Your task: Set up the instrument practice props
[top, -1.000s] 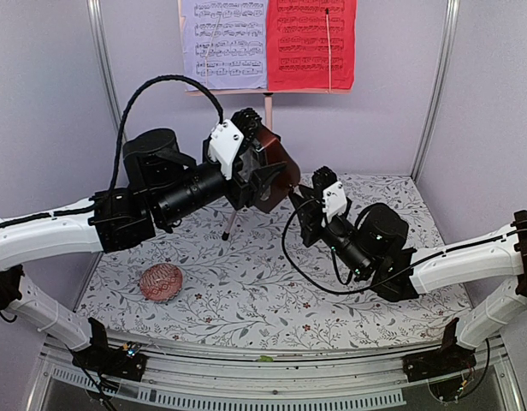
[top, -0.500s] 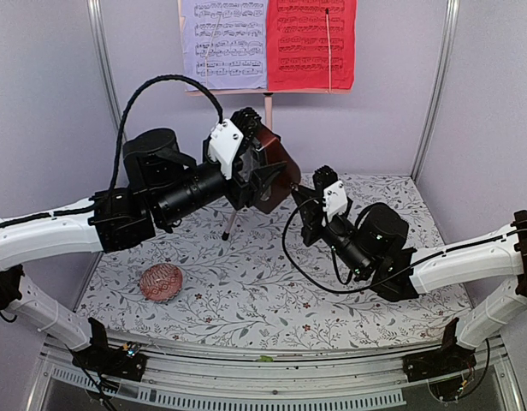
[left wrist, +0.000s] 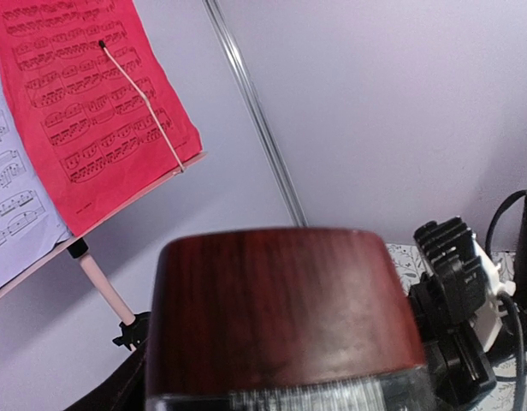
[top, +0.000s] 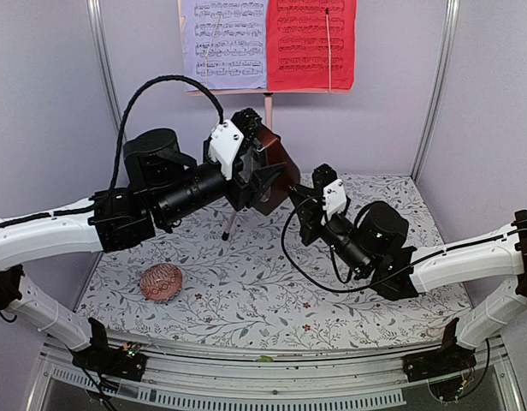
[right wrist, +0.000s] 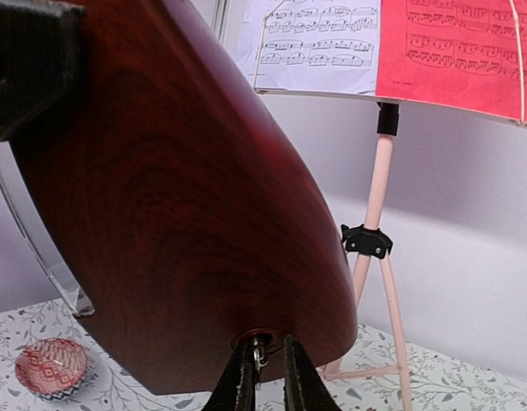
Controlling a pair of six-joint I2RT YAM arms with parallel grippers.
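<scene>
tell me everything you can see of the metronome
The metronome is a small pyramid-shaped case with a glossy dark red-brown wood-grain look and a clear plastic cover on one face. It is held in mid-air, tipped on its side, in front of the music stand, clamped in the left gripper's jaws. A small metal stub sticks out of one side, and the right gripper's jaws are closing around it.

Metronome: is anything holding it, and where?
The left gripper holds the metronome aloft by its sides. The right gripper has its jaws around the small metal key; pinch unclear.
</scene>
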